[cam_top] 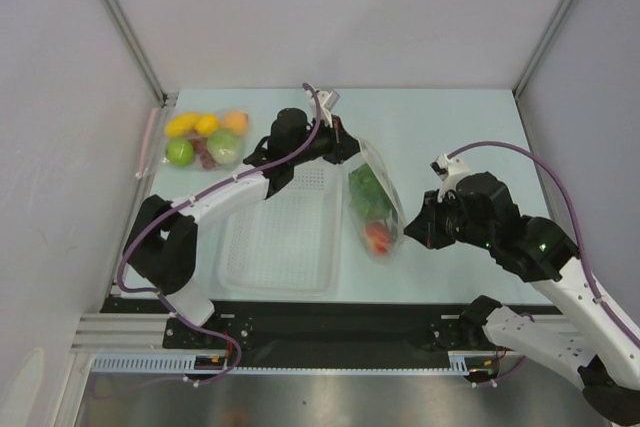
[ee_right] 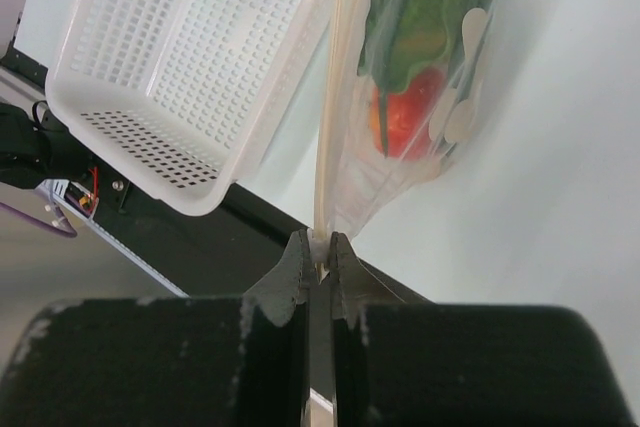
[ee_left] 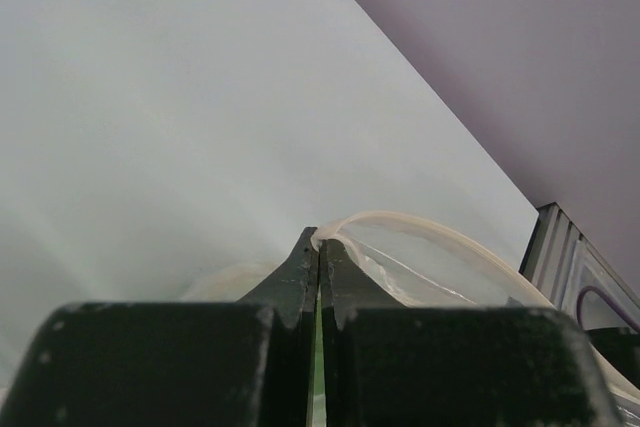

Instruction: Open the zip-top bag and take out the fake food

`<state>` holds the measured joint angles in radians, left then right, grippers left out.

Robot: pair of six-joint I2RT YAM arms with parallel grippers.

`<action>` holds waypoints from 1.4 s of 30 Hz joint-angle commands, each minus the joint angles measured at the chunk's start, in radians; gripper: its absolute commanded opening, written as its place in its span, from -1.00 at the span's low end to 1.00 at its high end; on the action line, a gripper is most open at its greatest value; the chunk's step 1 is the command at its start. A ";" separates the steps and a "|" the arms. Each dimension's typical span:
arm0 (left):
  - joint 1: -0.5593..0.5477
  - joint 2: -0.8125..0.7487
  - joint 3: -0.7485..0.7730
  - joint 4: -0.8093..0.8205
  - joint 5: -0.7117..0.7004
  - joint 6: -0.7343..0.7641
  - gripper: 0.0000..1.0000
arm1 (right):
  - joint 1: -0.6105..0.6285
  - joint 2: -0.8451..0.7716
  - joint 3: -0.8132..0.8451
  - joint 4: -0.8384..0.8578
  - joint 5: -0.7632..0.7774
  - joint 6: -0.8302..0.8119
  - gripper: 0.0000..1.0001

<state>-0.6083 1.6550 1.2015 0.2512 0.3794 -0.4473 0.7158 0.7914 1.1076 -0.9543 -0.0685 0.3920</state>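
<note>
While the left gripper (cam_top: 347, 144) and right gripper (cam_top: 409, 230) pinch opposite ends of the bag (cam_top: 376, 202), lettuce (cam_top: 365, 187) and tomato (cam_top: 378, 238) sit inside.

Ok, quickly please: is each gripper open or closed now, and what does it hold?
Left gripper: closed, pinching the top edge of the zip-top bag.
Right gripper: closed, pinching the edge of the same bag.

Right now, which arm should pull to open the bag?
Right, probably. Both pinch the bag rim, but the right fingers have bare table behind them to pull into, while the left fingers sit beside the basket.
</note>
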 commanded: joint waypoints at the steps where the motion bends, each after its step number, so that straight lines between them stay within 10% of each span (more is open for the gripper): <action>1: 0.044 0.002 0.060 0.085 -0.091 0.004 -0.99 | 0.022 -0.047 0.038 -0.142 -0.051 0.047 -1.00; 6: 0.041 -0.011 0.032 0.170 0.048 0.054 -0.99 | 0.024 -0.051 0.054 -0.135 -0.031 0.038 -0.91; 9: 0.016 -0.012 0.038 0.136 0.140 0.132 -0.99 | 0.024 -0.024 0.072 -0.034 -0.024 0.008 -0.02; 13: -0.002 -0.021 0.024 0.103 0.200 0.188 -1.00 | 0.024 0.063 0.129 0.047 0.054 -0.068 0.34; 28: -0.010 -0.069 -0.040 0.112 0.355 0.237 -1.00 | -0.284 0.238 0.158 0.321 -0.086 -0.335 0.44; 42: -0.025 -0.054 -0.010 0.086 0.358 0.246 -0.99 | -0.308 0.264 0.025 0.390 -0.208 -0.383 0.40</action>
<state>-0.6201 1.6382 1.1687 0.3107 0.6960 -0.2333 0.4118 1.0492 1.1461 -0.6304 -0.2417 0.0322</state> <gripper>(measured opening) 0.006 0.705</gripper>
